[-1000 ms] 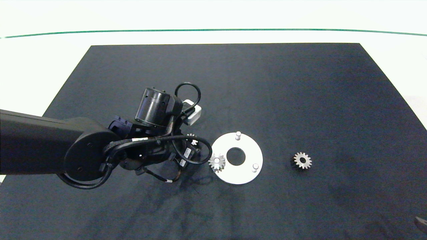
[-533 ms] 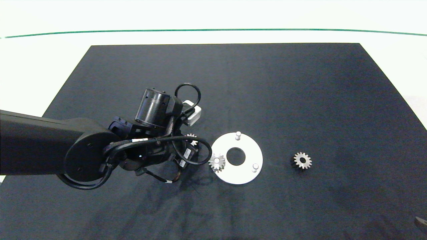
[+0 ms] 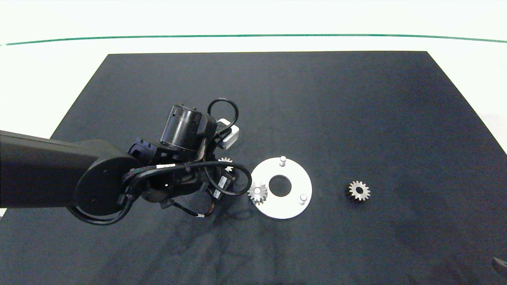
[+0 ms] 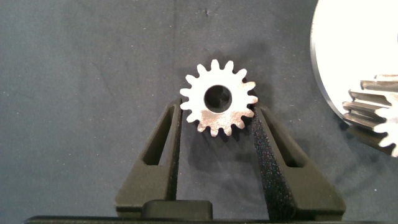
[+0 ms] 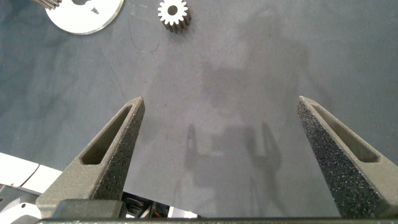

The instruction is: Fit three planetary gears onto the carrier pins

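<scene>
Head view: the white carrier disc (image 3: 282, 188) lies near the middle of the black mat (image 3: 277, 99), toward its near edge. One planetary gear (image 3: 257, 193) already sits on the pin at the disc's left rim; two carrier pins, one at the far rim (image 3: 283, 160) and one at the near right (image 3: 303, 197), stand bare. A second gear (image 3: 359, 190) lies loose on the mat right of the disc. The left arm covers the mat just left of the disc, with a third gear (image 3: 226, 162) peeking out beneath it.

Left wrist view: the left gripper (image 4: 216, 121) is clamped on that third gear (image 4: 217, 107), its pads against the teeth on opposite sides, the bore left clear. The gear looks rigid, smooth and small, so it could slip; gripping across the teeth seems sound.

Right wrist view: the right gripper (image 5: 221, 137) hangs wide open over bare mat near the right corner, holding nothing.
</scene>
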You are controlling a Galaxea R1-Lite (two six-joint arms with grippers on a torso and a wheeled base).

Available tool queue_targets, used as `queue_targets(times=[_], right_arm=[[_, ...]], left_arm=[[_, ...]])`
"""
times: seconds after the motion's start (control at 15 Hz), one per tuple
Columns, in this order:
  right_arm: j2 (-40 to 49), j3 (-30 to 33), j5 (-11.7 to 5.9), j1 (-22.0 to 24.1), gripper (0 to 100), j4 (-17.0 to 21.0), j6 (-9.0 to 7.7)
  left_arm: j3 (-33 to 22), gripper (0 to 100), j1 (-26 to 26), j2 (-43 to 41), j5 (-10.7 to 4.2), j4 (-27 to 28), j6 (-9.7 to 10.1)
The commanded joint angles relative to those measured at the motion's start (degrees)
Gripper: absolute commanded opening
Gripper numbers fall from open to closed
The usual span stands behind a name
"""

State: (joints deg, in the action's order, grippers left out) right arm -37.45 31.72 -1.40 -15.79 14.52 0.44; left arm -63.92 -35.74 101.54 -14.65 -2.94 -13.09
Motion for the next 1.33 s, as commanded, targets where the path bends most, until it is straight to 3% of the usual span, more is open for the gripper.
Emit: queue_targets(times=[0.07,1.13,1.33], right_arm=[[-0.08,0.01,0.0,-0.03,100,0.07,0.0],[0.45,0.01,0.0,-0.03,100,0.07,0.0],[0.45,-0.08,0.0,-0.03,100,0.07,0.0]], left_arm=[[-0.07,34,-0.03,0.07,-0.11,-0.05,-0.09],[0.55,1,-0.38,-1.08,-0.2,0.04,-0.18],[0.55,1,-0.64,-2.57,-0.2,0.3,0.0]])
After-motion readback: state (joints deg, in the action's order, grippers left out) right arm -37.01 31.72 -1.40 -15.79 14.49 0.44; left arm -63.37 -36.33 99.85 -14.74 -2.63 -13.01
